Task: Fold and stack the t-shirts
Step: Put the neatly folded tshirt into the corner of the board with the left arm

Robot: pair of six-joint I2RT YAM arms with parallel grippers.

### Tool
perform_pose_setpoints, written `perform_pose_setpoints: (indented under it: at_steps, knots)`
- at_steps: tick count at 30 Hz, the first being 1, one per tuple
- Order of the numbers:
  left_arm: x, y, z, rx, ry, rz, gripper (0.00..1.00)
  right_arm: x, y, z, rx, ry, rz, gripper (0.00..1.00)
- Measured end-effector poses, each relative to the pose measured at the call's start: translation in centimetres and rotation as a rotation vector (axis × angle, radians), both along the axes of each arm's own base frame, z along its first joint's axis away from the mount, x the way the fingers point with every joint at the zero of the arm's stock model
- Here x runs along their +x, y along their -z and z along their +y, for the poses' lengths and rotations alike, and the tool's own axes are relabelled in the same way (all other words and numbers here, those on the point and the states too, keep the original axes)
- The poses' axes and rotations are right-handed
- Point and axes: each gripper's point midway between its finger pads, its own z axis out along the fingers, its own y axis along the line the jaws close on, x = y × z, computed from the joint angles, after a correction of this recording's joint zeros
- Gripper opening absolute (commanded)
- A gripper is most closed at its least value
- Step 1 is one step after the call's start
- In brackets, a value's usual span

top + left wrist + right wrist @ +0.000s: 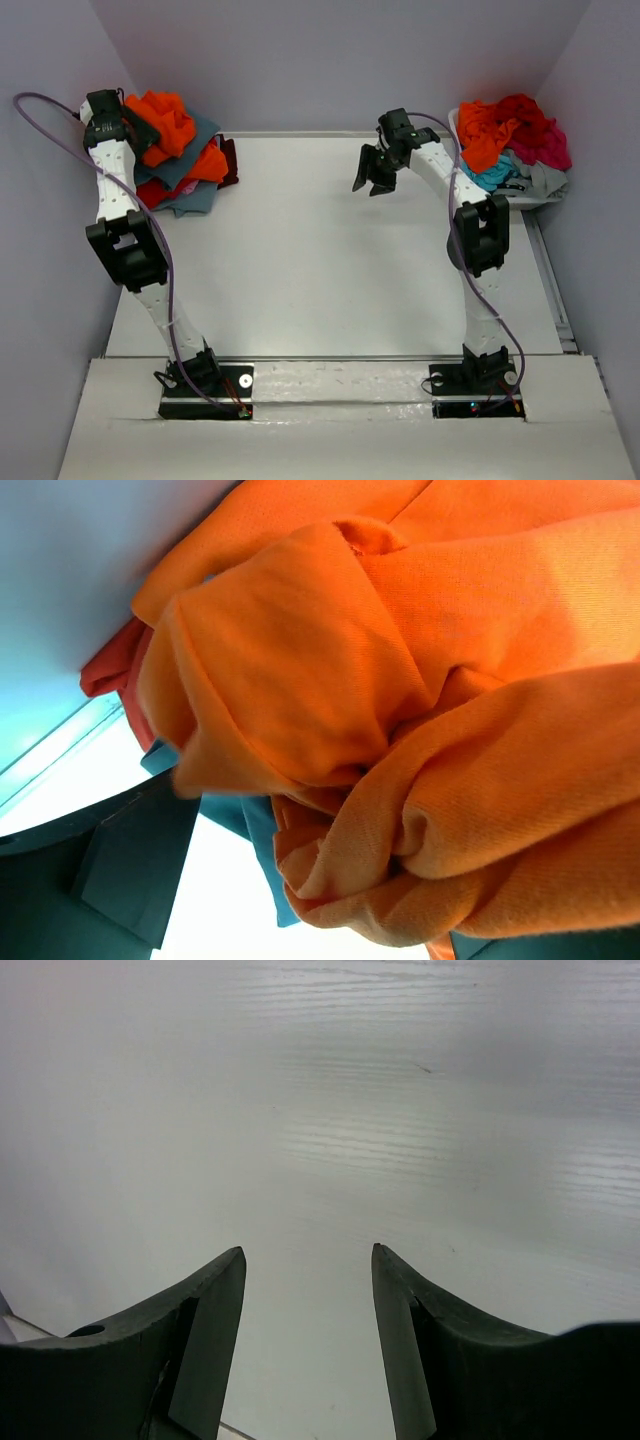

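Observation:
A crumpled bright orange t-shirt (165, 120) lies on top of a stack of t-shirts (190, 180) at the table's back left corner, over teal-grey and red ones. My left gripper (140, 128) is right at it. In the left wrist view the orange t-shirt (400, 710) fills the frame, bunched between the jaws; one dark finger (130, 870) stands apart from the cloth, so the left gripper (330, 900) is open. My right gripper (372, 180) hangs open over bare table, and the right gripper (308, 1255) has nothing between its fingers.
A white bin (535, 195) at the back right holds a heap of orange, red, magenta, turquoise and grey t-shirts (515, 140). Grey walls close in the back and both sides. A dark maroon cloth (230, 160) pokes out at the stack's right edge.

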Motion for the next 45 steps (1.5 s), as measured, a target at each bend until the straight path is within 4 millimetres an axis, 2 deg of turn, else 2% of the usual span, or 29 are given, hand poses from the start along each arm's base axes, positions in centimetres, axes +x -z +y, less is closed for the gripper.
perform_pose_setpoints:
  at_steps: [6,10,13,20,23,25,28,32,37,45]
  knots:
    - [-0.4,0.0,-0.1,0.003,0.006,0.015,0.99,-0.3,0.0,0.4,0.001,-0.02,-0.003,0.59]
    - [-1.2,-1.2,-0.3,0.015,0.015,0.01,0.99,-0.3,0.0,0.3,-0.003,-0.032,-0.008,0.59]
    - [-2.8,-3.3,-0.8,0.031,0.023,-0.01,0.99,-0.4,-0.1,0.5,0.005,-0.039,-0.006,0.59]
    - [-6.2,-11.3,-1.8,0.119,0.038,-0.16,0.99,-0.7,-0.3,1.0,0.034,-0.056,0.003,0.59]
    - [-6.5,-12.9,-2.0,0.138,0.048,-0.201,0.99,-0.8,-0.2,1.1,0.041,-0.06,0.007,0.59]
    - [-6.4,-12.8,-2.2,0.133,0.057,-0.2,0.99,-0.9,-0.1,1.1,0.043,-0.062,0.011,0.59]
    - [-6.1,-11.4,-2.8,0.11,0.087,-0.174,0.99,-1.0,0.1,1.1,0.042,-0.062,0.018,0.59]
    - [-6.1,-7.8,-4.6,0.043,0.162,-0.11,0.99,-1.2,0.5,1.1,0.04,-0.062,0.026,0.59]
    - [-6.3,-4.5,-7.3,-0.014,0.253,-0.043,0.99,-1.4,0.5,1.1,0.048,-0.062,0.03,0.59]
    - [-5.4,-4.5,-11.2,-0.047,0.385,-0.044,0.99,-1.3,-0.1,1.2,0.058,-0.062,0.016,0.59]
